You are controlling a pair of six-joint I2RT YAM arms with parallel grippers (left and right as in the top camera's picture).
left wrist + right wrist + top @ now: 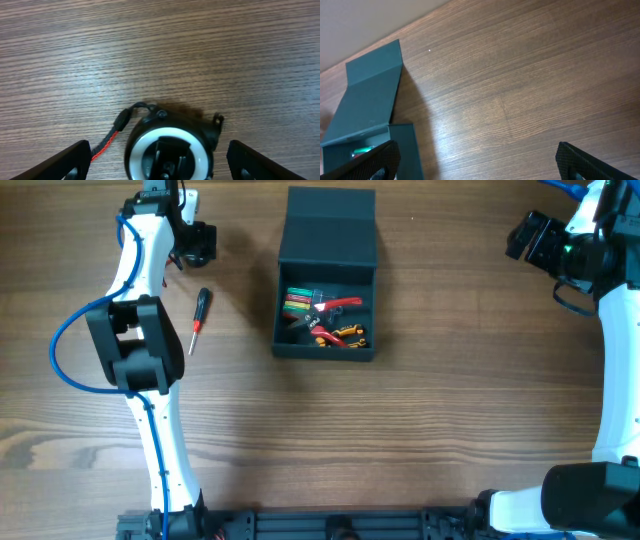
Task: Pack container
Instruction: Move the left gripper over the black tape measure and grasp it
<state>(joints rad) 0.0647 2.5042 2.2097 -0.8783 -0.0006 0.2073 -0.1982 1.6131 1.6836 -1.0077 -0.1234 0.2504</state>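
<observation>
The dark teal-black container [325, 340] stands at the table's middle with its flap lid [330, 225] folded back. It holds several hand tools [325, 318] with red, green and orange handles. A black round tape measure [170, 150] with a white ring and a black-red strap lies on the table between the open fingers of my left gripper [160, 167]; the fingers do not touch it. In the overhead view my left gripper [195, 242] is at the far left. A red-and-black screwdriver [199, 320] lies left of the container. My right gripper [477, 162] is open and empty at the far right [525, 235].
The right wrist view shows the container's lid [370, 100] at its left and bare wood under the fingers. The left arm [135, 340] stretches along the table's left side, the right arm [615, 380] along the right edge.
</observation>
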